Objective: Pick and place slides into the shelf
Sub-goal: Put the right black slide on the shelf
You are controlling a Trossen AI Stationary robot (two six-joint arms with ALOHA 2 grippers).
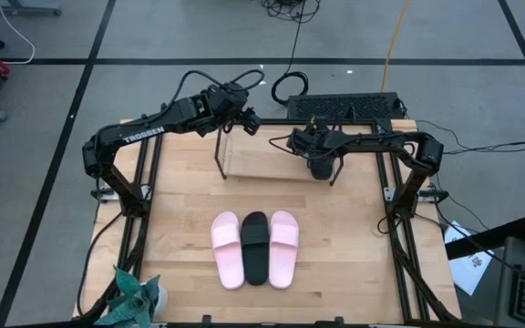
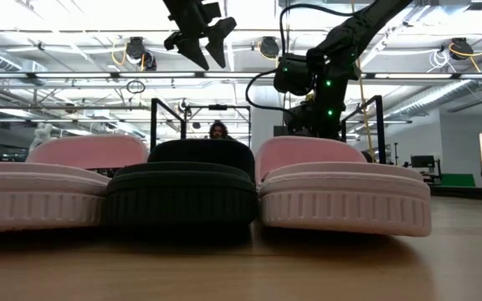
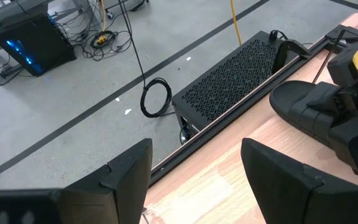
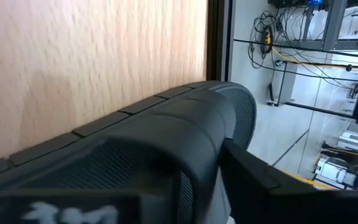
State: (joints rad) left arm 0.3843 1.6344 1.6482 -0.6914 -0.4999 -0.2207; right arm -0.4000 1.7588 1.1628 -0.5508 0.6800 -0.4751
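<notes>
Right gripper (image 1: 322, 164) straddles the black slide (image 3: 303, 109) on the shelf (image 1: 262, 162) — jaws part-open, grip unclear — left gripper (image 1: 247, 121) gapes empty.

1. Grey concrete floor (image 1: 153, 32) surrounds the table, crossed by dark tape lines (image 1: 244, 61).
2. At 12 o'clock of the table, a black perforated box (image 1: 344, 107) lies on the floor, a coiled black cable (image 1: 289, 88) beside it.
3. A yellow cable (image 1: 396, 41) runs off toward 1 o'clock.
4. Ceiling lamps (image 2: 134, 48) and pipes (image 2: 74, 75) hang overhead.
5. A person (image 2: 217, 130) sits far behind the table.
</notes>
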